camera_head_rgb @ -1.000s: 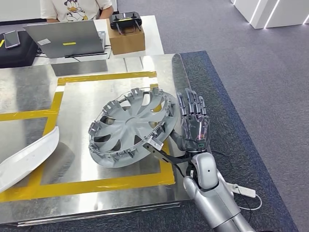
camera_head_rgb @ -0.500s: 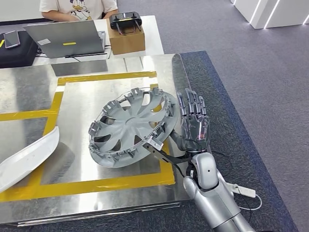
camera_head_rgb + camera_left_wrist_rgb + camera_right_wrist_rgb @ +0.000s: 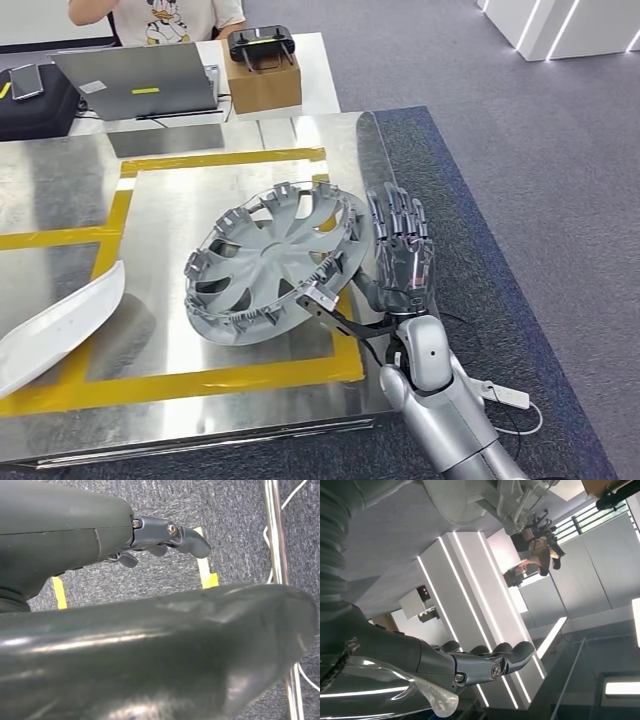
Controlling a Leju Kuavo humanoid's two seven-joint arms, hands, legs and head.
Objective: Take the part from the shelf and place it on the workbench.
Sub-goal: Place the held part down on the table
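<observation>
1. The placing step looks all but finished: the part, a silver hubcap (image 3: 275, 262), lies on the workbench (image 3: 173, 200) inside the yellow tape frame (image 3: 219, 158), its right edge overlapping the right tape strip

2. The right hand (image 3: 401, 255) stands just beside the hubcap's right rim with its fingers (image 3: 392, 215) straight, spread and pointing away from the robot, holding nothing; whether the thumb side touches the rim I cannot tell; a dark bracket with the wrist camera runs from the wrist to the rim's near edge

3. The left hand (image 3: 166, 535) shows in its wrist view over grey carpet, fingers loosely extended, nothing in it

4. Judged next: draw the right hand back clear of the rim without nudging the hubcap; the camera bracket near the rim could snag

5. The hubcap rests inner face up, curved spokes and a ring of retaining clips showing; it sits slightly tilted, the far-right rim raised; light, thin plastic by the look, likely to slide easily on polished metal
</observation>
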